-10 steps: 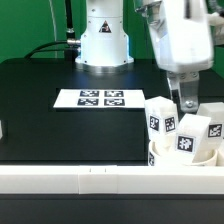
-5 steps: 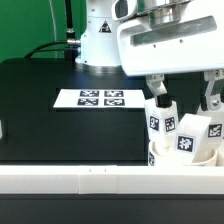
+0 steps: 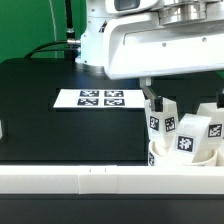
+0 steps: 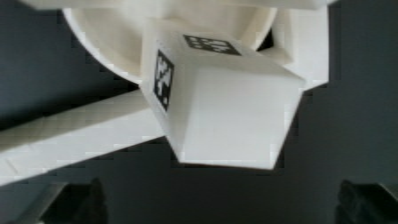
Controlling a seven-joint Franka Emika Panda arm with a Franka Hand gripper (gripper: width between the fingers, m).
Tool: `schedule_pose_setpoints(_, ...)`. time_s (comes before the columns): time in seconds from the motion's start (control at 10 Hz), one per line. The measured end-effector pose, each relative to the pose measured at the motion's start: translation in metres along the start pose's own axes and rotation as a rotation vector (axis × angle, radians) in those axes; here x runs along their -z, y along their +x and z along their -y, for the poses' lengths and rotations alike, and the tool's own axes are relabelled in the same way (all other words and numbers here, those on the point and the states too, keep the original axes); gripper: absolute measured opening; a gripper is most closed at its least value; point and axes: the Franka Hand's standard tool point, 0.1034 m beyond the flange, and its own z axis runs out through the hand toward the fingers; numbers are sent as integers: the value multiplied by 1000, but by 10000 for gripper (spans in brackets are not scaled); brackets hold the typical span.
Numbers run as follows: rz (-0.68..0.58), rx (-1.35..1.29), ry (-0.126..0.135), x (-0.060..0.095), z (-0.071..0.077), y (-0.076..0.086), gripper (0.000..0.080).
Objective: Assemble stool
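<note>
Starting at the exterior view's left, we are seeing mostly bare black table, with the marker board lying flat near its middle, well apart from the furniture parts. A long white rail is running along the near edge, which we judge is there to keep loose parts from sliding off.

Moving toward the exterior view's right, the stool parts are gathering into one cluster. The round seat is sitting low against the rail, and three legs are standing up out of it: the first leg is upright with its tag facing us, the second leg is leaning just beside it, and a third is at the far right edge. We cannot tell from these frames whether any is properly seated in its socket or only resting there.

Above them, the arm's white body is filling the upper part of the exterior view. The end effector is hanging over the legs with its fingers spread wide and nothing between them; one dark fingertip is showing just beside the top of the first leg. The other is hidden or cut off.

In the wrist view we are looking straight down onto a chunky leg and the seat rim behind it, with the dark fingertips straddling the frame's edge. We judge the wide spread is meant to let the fingers drop around a leg.
</note>
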Motion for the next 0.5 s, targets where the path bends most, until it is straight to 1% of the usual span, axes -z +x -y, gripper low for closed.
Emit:
schedule_pose_setpoints(0.1,14,172,-14,-1,5,-3,649)
schedule_pose_setpoints(0.2,37,279,-11,-1,6,-4,649)
schedule_pose_setpoints(0.3,45,373,-13,0,2,-3,649)
schedule_pose_setpoints(0.5,45,479,-26,0,-1,-2,649)
